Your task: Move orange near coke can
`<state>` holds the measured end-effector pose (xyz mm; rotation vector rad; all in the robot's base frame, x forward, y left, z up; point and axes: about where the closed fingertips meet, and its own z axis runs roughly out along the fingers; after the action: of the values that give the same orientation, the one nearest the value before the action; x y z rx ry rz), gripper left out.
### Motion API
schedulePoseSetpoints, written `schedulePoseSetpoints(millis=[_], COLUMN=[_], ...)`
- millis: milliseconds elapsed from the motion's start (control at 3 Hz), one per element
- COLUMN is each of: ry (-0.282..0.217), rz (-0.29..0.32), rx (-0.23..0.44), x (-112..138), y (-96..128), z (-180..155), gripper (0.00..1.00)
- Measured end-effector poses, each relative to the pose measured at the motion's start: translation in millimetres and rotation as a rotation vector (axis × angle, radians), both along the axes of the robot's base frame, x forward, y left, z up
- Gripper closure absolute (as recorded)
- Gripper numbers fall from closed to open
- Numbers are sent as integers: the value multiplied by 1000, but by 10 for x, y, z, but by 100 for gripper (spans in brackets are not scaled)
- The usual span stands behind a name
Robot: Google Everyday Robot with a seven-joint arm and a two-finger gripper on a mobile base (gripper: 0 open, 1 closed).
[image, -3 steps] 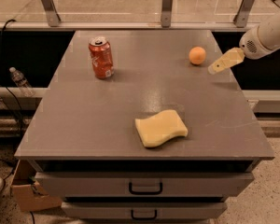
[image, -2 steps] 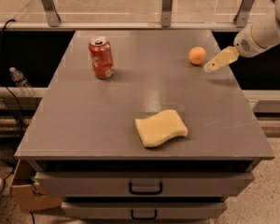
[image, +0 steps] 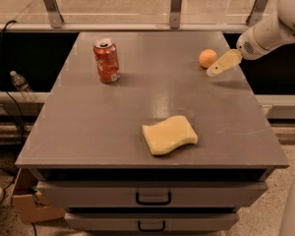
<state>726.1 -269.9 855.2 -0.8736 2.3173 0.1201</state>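
Note:
The orange (image: 207, 58) is a small round fruit on the far right of the grey table (image: 137, 107). The coke can (image: 106, 60) stands upright at the far left, well apart from the orange. My gripper (image: 221, 64) comes in from the right on a white arm. Its tan fingers (image: 225, 62) point down and left, with the tip just right of the orange and slightly below it in the frame. I cannot tell whether it touches the fruit.
A pale yellow wavy-edged sponge (image: 169, 134) lies near the table's front middle. Metal posts (image: 176, 4) and a rail run along the far edge. Drawers (image: 152, 196) sit below the tabletop. A plastic bottle (image: 20, 85) lies on a rail at left.
The gripper has moved left and slightly down toward the orange. The orange, can and sponge have not moved.

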Motion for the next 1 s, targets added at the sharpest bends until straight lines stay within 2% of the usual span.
schedulePoseSetpoints(millis=[333,667,1000], ry=[7,-4,-4], rz=[32,70,100], rx=[14,24,32], x=[50,125,187], y=[115,236,329], z=[-44,-16,-17], gripper=[0,16,39])
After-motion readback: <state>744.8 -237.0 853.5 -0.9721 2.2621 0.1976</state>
